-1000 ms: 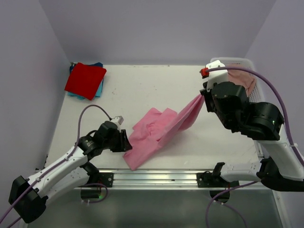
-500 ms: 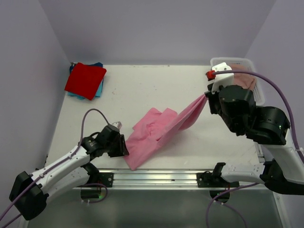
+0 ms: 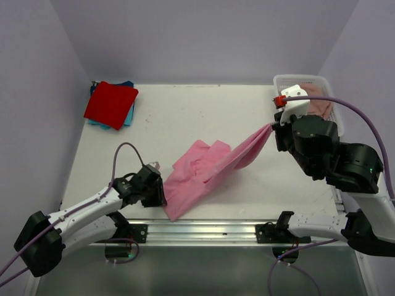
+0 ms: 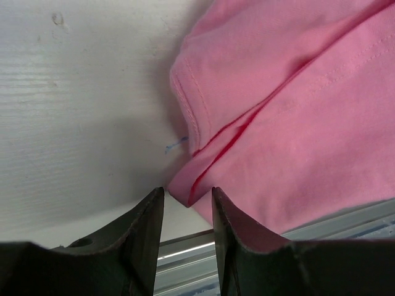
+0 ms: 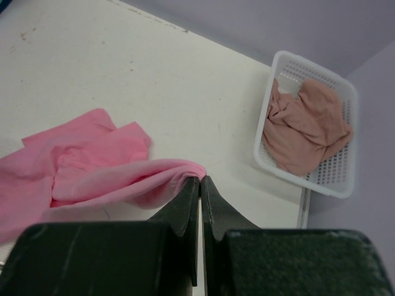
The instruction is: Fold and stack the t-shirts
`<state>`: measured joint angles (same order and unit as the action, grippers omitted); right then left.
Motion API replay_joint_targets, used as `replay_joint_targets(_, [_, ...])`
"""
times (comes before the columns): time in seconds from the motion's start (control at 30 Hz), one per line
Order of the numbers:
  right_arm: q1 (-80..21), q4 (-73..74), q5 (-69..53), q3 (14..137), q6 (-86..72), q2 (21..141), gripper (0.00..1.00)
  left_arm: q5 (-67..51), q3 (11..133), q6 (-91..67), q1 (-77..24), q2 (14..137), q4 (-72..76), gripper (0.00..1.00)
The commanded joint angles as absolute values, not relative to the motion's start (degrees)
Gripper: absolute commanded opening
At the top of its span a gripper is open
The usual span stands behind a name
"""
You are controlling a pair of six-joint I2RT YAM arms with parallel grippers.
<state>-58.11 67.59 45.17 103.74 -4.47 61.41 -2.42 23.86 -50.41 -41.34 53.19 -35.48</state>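
Walls: pale lavender, at 9, 12 and 3 o'clock.
Table: white, scuffed, evenly lit.
Rail: shiny metal, along the 6 o'clock edge.

Lit brightly and evenly from overhead, with a faint violet cast. Threw a soft grey shadow on the worktop at 9 o'clock of the bright pink t-shirt. Blurred the near fingers of the left pincer and right pincer at 6 o'clock. Glinted off the rail.
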Motion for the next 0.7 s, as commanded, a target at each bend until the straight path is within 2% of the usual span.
replay_joint_targets(0.0, [-58.1, 64.6, 45.0, 103.36, -3.96, 60.38, 0.0, 3.23, 24.26, -51.41, -41.66, 53.26, -32.96, 0.4])
replay_joint_targets(0.23, [-58.1, 65.13, 45.0, 103.62, -3.87, 60.2, 0.0, 9.31, 24.61, -52.91, -42.19, 51.14, -32.35, 0.43])
replay_joint_targets(0.43, [-58.1, 65.13, 44.82, 103.36, -3.87, 60.64, 0.0, 3.26, 22.33, -52.12, -42.54, 59.4, -23.3, 0.45])
replay_joint_targets(0.67, [-58.1, 65.39, 44.82, 103.53, -4.04, 60.47, 0.0, 2.46, 23.03, -51.24, -44.03, 61.35, -20.13, 0.45])
